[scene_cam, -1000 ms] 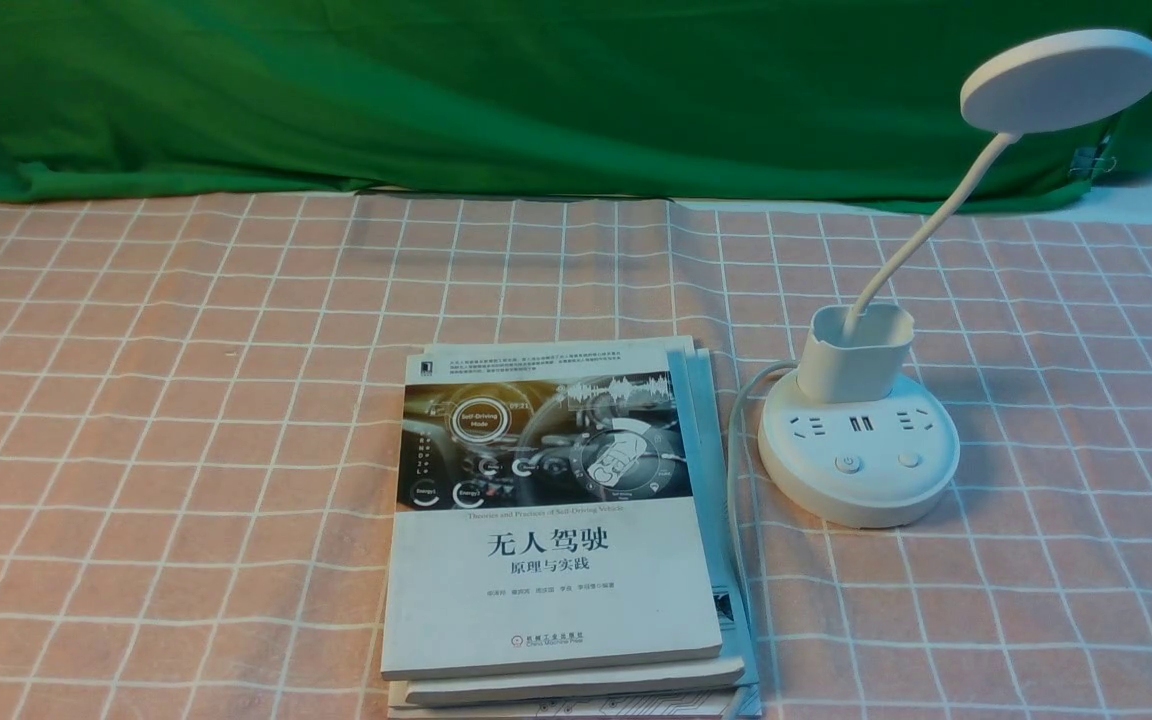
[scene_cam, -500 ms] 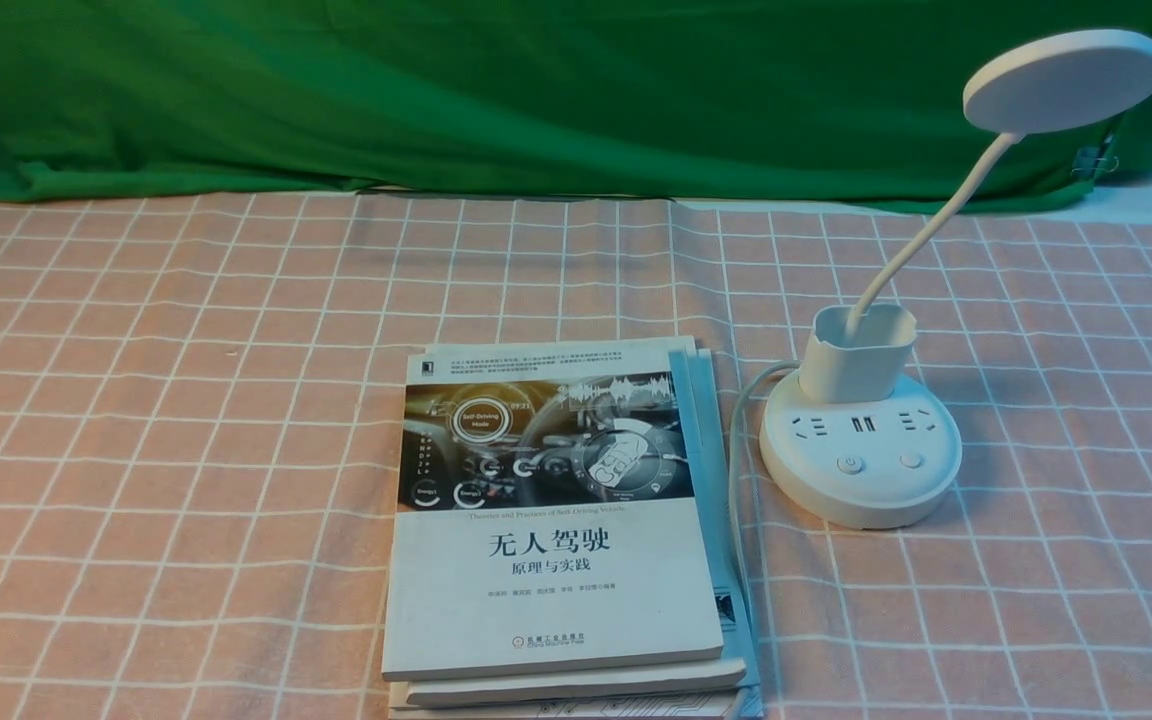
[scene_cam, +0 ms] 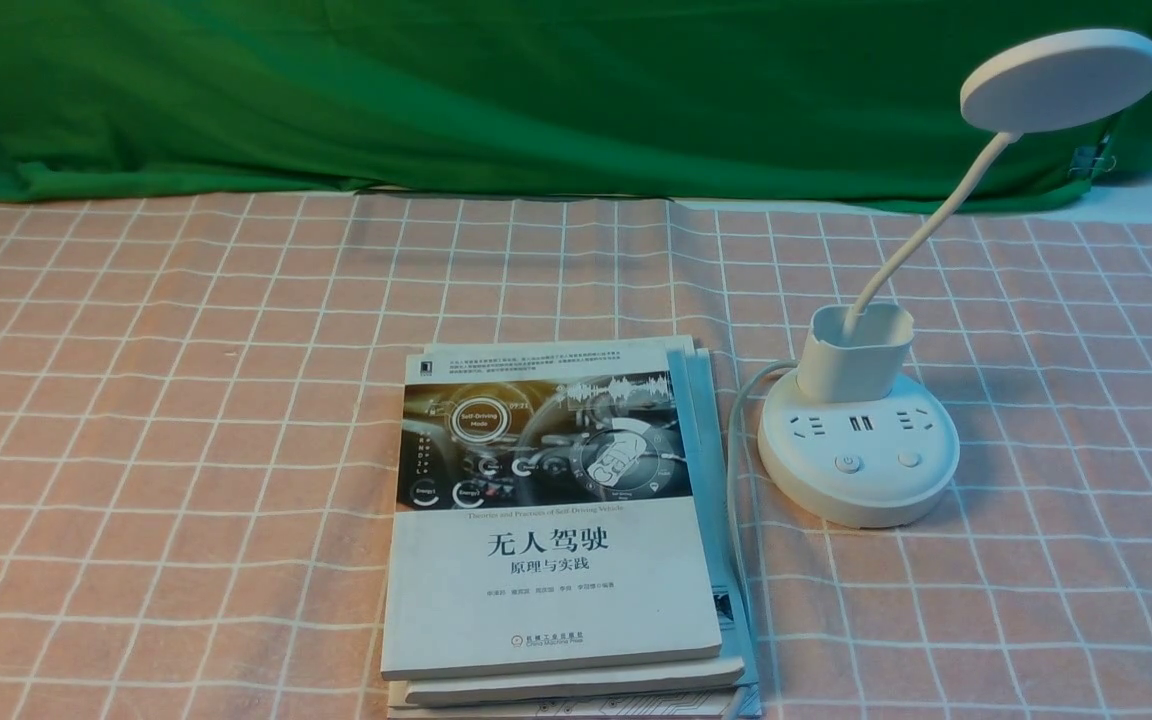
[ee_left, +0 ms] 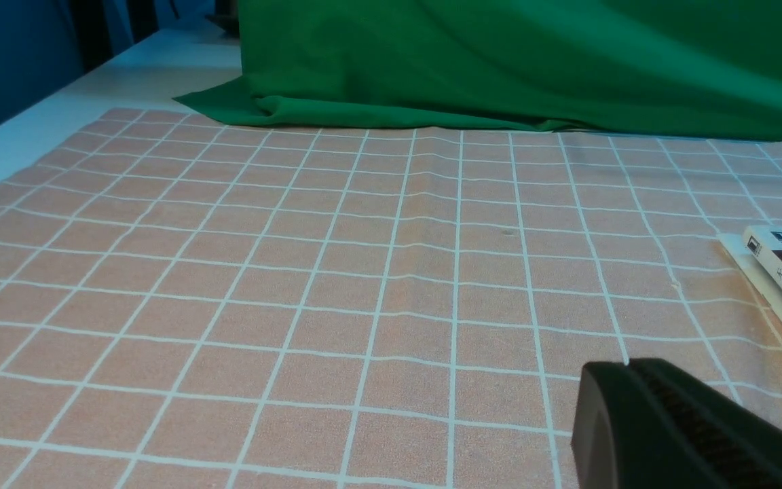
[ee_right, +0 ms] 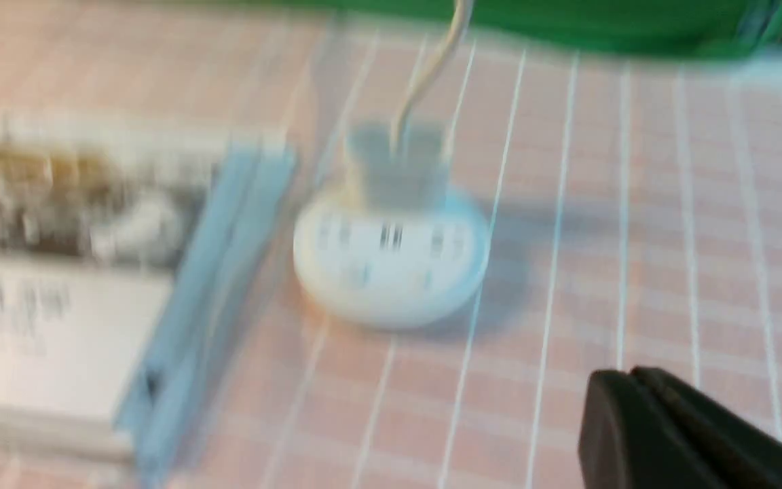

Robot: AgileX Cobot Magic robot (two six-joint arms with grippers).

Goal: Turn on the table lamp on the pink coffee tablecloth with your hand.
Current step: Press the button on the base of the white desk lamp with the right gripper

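Right pincer (ee_right: 628, 372) is hanging over the pink tablecloth (scene_cam: 186, 400) with jaws pressed together on nothing, apart from the table lamp (scene_cam: 858, 462) (its wrist view is blurring badly). Left pincer (ee_left: 628, 363) is likewise showing closed, empty jaws. The lamp is standing upright on the cloth's right side, just beside a stack of books (scene_cam: 551, 580).

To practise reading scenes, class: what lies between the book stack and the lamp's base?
In the front view, a white cord runs along the pink tablecloth between the book stack and the table lamp.
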